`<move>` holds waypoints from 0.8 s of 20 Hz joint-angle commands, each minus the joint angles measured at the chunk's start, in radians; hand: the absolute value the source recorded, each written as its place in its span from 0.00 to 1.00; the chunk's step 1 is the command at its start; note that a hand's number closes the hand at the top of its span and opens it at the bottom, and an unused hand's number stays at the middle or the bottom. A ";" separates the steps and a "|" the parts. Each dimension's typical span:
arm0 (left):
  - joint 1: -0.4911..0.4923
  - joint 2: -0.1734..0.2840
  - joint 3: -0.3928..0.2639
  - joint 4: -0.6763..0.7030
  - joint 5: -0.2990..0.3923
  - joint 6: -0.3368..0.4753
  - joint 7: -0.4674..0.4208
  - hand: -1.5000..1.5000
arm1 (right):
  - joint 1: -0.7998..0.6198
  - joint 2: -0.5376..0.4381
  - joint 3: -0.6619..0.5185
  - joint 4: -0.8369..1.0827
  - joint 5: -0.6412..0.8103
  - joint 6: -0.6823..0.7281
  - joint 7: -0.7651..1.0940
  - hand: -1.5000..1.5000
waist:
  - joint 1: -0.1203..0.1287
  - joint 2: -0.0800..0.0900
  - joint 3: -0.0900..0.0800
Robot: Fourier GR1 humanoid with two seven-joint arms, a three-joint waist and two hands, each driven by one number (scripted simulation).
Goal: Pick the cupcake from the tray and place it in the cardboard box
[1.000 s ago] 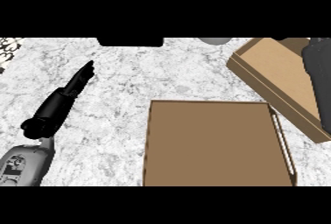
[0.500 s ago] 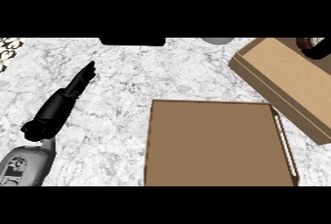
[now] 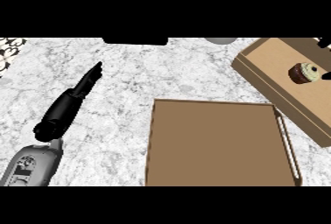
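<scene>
The cupcake (image 3: 302, 72), dark brown with pale frosting, sits inside the tan cardboard box (image 3: 276, 56) at the upper right. Only two black fingertips of my right hand (image 3: 324, 42) show at the right edge, both to the right of the cupcake and not closed round it. The brown tray (image 3: 213, 144) lies flat at the centre and lower middle with nothing on it. My left hand (image 3: 79, 89) rests on the counter at the left, fingers straight and pointing up and right, holding nothing.
A black object (image 3: 135, 40) and a grey round object (image 3: 222, 40) sit at the counter's far edge. A patterned item (image 3: 8, 46) shows at the top left corner. White marble counter (image 3: 161, 74) lies between the left hand and the box.
My right hand, which covered the box's right part, has drawn back to the right edge, and the cupcake now shows lying in the box. The left hand has moved slightly to the right.
</scene>
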 commanded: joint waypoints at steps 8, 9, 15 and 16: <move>0.016 -0.005 0.012 0.008 -0.007 0.005 -0.017 0.50 | -0.040 0.017 -0.333 0.038 -0.331 -0.075 -0.257 0.00 | -0.014 -0.005 0.006; 0.005 -0.004 0.011 0.006 0.003 -0.007 0.001 0.50 | -0.064 0.043 -0.390 0.049 -0.387 -0.085 -0.231 0.00 | -0.010 -0.006 0.006; 0.009 0.013 0.030 -0.006 0.014 -0.020 -0.004 0.50 | -0.051 -0.060 -0.600 0.124 -0.575 -0.095 -0.146 0.00 | -0.002 0.002 0.003; 0.021 0.010 0.013 -0.047 0.012 -0.025 0.014 0.50 | -0.035 -0.085 -0.615 0.129 -0.586 -0.110 -0.140 0.00 | 0.008 0.002 0.003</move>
